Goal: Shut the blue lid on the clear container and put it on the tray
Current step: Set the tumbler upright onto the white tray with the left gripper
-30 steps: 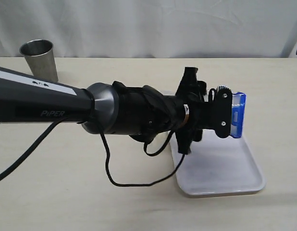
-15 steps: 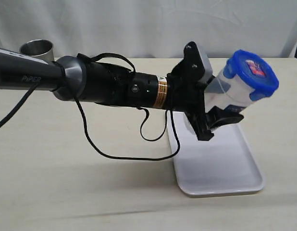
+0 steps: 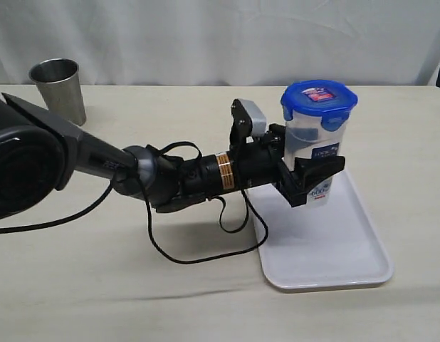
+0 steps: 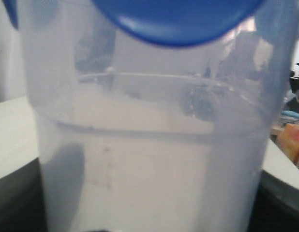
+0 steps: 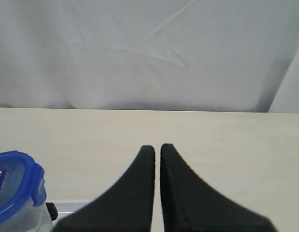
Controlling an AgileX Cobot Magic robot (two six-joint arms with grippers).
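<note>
Placing: left pincer (image 3: 310, 175) grips tall translucent plastic container (image 3: 314, 149) upright over flat white tray (image 3: 327, 265) near the desk (image 3: 412, 135) right edge; next, lower and release. Right pincer (image 5: 157, 155) narrow, empty.

Beige table (image 3: 77, 285), steel cup (image 3: 58, 89) (back left corner), white tray (image 3: 327, 260) at right

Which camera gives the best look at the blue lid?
The exterior view: the whole blue lid shows, sitting on the clear container. The left wrist view catches only its blurred edge; the right wrist view only a corner.
</note>
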